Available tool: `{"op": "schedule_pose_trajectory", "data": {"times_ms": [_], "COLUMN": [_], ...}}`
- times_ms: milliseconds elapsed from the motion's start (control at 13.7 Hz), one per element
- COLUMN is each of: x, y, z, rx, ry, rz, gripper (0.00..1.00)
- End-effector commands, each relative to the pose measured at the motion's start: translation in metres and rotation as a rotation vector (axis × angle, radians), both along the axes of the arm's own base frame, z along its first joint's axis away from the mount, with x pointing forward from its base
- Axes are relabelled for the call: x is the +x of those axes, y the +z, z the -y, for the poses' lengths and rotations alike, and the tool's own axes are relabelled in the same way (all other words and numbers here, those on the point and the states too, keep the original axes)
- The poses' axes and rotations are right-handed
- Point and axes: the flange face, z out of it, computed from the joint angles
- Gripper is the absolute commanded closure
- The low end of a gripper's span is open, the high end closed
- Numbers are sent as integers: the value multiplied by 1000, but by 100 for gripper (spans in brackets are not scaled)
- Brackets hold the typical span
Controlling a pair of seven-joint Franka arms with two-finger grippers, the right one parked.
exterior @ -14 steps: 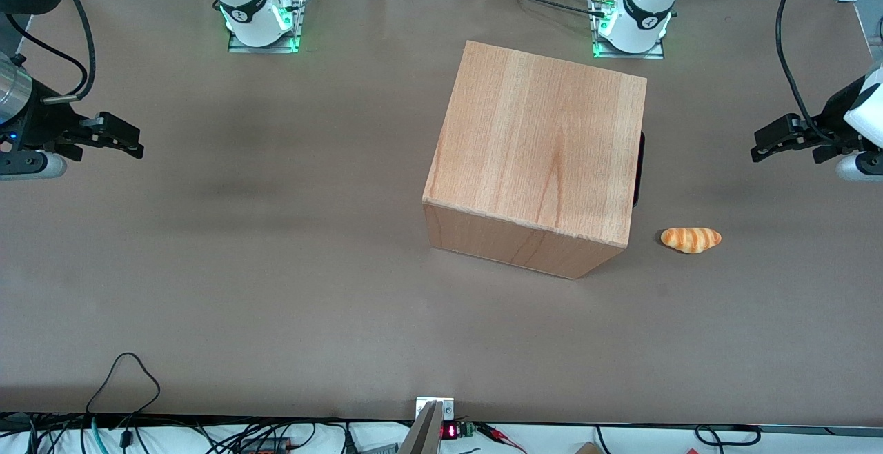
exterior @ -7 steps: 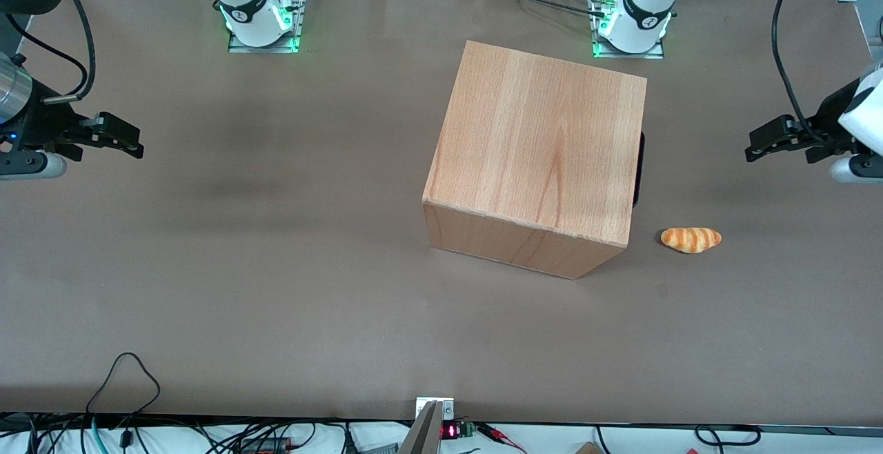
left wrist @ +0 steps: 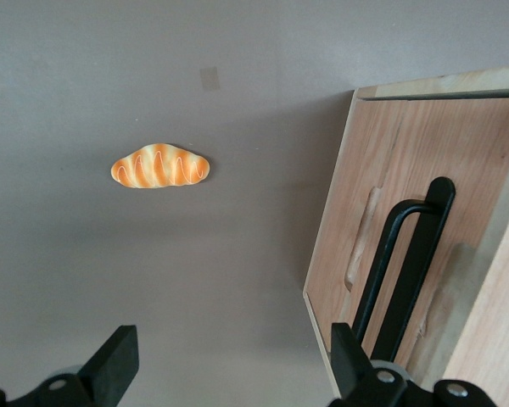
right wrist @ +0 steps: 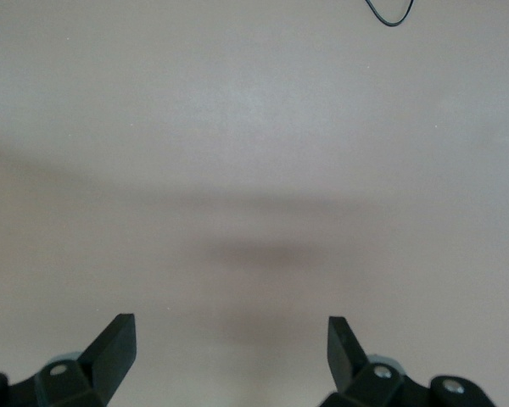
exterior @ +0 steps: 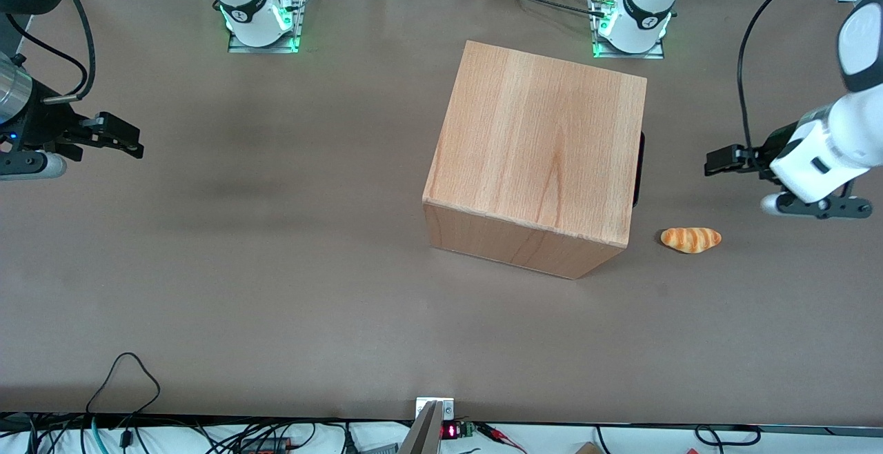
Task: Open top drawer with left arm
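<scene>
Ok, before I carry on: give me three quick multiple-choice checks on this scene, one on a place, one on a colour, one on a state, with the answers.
1. Where does the bread roll lie?
A. on top of the cabinet
B. on the table beside the cabinet
C. inside the top drawer

2. What colour is the drawer handle?
A. black
B. silver
C. red

3. How is the left gripper?
A. shut on the handle
B. shut on the bread roll
C. open, holding nothing

Answers:
1. B: the bread roll rests on the table by the cabinet.
2. A: the handle on the top drawer shows black.
3. C: the left gripper hovers clear of the handle, fingers spread with only table between them.
</scene>
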Motion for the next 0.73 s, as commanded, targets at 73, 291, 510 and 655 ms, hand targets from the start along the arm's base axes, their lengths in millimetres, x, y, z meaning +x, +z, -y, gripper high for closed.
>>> {"op": "schedule_pose_trajectory", "data": {"times_ms": [73, 291, 510, 655], "x": [7, 13, 13, 13], "y": [-22, -50, -61, -75], "z": [4, 5, 9, 10], "rx": [-50, -91, -121, -221], "ry": [-14, -141, -183, -215], "rz": [-52, -90, -118, -158], "gripper": [0, 0, 0, 0]}}
